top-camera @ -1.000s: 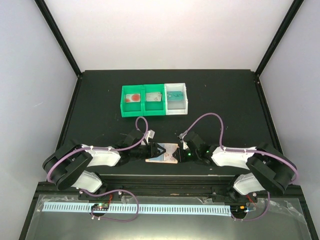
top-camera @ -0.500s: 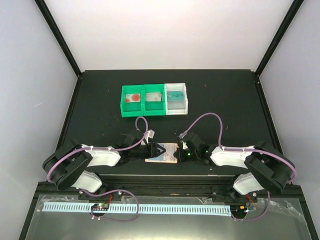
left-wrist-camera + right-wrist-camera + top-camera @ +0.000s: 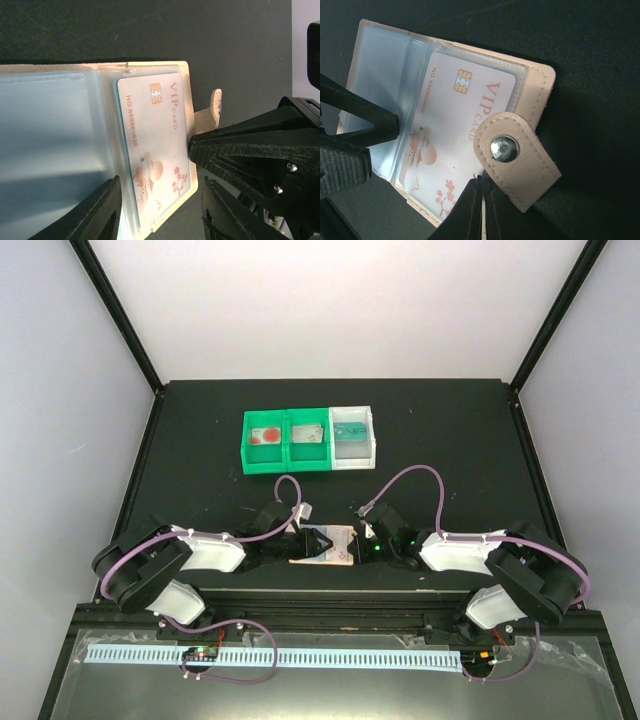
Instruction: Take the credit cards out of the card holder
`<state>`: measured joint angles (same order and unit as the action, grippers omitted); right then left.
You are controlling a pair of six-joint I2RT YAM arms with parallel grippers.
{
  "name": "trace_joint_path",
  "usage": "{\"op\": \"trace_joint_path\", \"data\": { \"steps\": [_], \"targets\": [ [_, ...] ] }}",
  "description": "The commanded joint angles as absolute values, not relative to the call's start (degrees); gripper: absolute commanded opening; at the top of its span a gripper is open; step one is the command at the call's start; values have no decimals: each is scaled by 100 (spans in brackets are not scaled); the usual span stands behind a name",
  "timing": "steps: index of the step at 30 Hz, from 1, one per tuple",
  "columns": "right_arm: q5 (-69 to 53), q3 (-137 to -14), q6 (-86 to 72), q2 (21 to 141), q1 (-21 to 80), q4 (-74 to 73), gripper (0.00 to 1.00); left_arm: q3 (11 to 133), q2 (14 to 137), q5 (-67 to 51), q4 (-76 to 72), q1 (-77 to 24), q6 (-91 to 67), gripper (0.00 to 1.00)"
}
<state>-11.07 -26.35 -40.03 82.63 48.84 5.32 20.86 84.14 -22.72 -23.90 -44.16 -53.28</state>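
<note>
The tan card holder lies open on the black table between my arms, blue-grey clear sleeves up. A white credit card with red "VIP CARD" print sits in its right sleeve, also in the right wrist view. My left gripper is open, its fingers astride the card's near end, touching nothing I can see. My right gripper is shut on the holder's right edge, just under the snap tab. From above, the left gripper and right gripper meet over the holder.
Two joined green bins and a white bin stand at the back. They hold a white-and-red card, a grey card and a teal card. Black frame posts rise at the table's back corners.
My left arm has shifted slightly right, its open fingers staying over the holder. The right gripper and the holder have stayed put.
</note>
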Motion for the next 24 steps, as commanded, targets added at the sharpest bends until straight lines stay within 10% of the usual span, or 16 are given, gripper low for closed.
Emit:
{"op": "trace_joint_path", "data": {
  "steps": [1, 24],
  "targets": [
    [-978, -2531, -4015, 8456, 4913, 455, 4, 2276, 8545, -2134, -2538, -4497, -5406, 46],
    [-1010, -2444, -4008, 8456, 4905, 579, 3, 2259, 8417, -2253, -3042, -4676, -5810, 27]
  ]
}}
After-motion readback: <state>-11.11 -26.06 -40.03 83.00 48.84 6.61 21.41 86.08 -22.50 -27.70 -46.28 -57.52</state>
